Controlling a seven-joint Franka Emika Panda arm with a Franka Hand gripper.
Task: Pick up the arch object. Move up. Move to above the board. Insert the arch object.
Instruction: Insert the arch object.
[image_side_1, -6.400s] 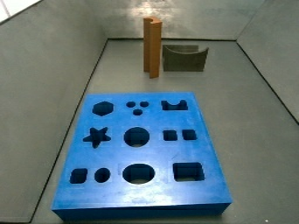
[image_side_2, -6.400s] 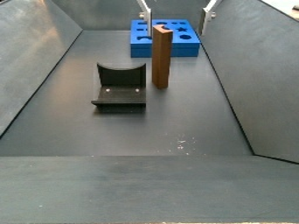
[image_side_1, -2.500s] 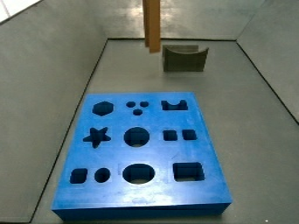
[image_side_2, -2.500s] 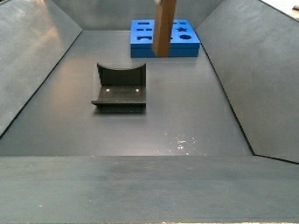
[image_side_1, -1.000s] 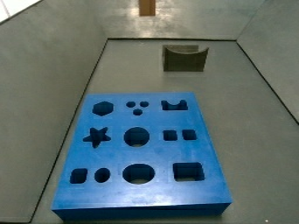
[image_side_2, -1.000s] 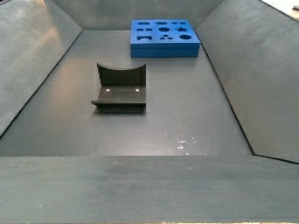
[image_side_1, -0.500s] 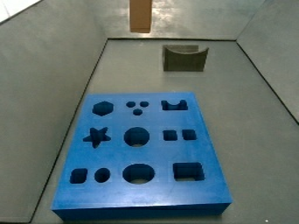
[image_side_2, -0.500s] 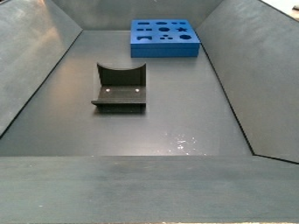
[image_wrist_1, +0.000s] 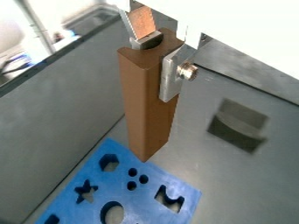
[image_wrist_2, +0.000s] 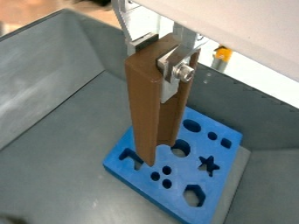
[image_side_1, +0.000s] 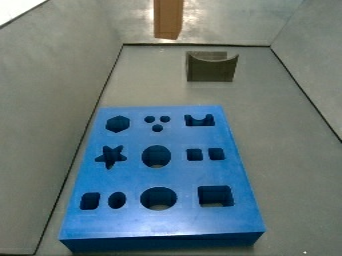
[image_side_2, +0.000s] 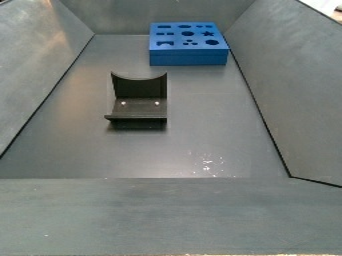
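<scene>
Orange-brown piece: the arch object (image_wrist_1: 147, 101) hangs upright between the gripper's (image_wrist_1: 156, 54) silver plates, clamped near its top end; its lower end points down toward the board (image_wrist_1: 100, 192).
Gripper state: closed on the arch object, seen in both wrist views (image_wrist_2: 163, 63); one finger plate (image_wrist_1: 173, 72) lies flat against the column's side.
Change: against the frames of a few seconds ago, the column has left the floor beside the fixture (image_side_2: 136, 98) and risen; in a side view only its lower end (image_side_1: 167, 17) shows at the top edge, and it has moved toward the board over the last second.
Board position: below and ahead of the gripper, not yet directly beneath the piece.
Task meaning: pick-up and lift appear complete; the transfer to above the board looks under way.
Remaining: alignment over the arch cut-out (image_side_1: 203, 119), then insertion.
Fixture: well apart from the gripper, untouched.
</scene>
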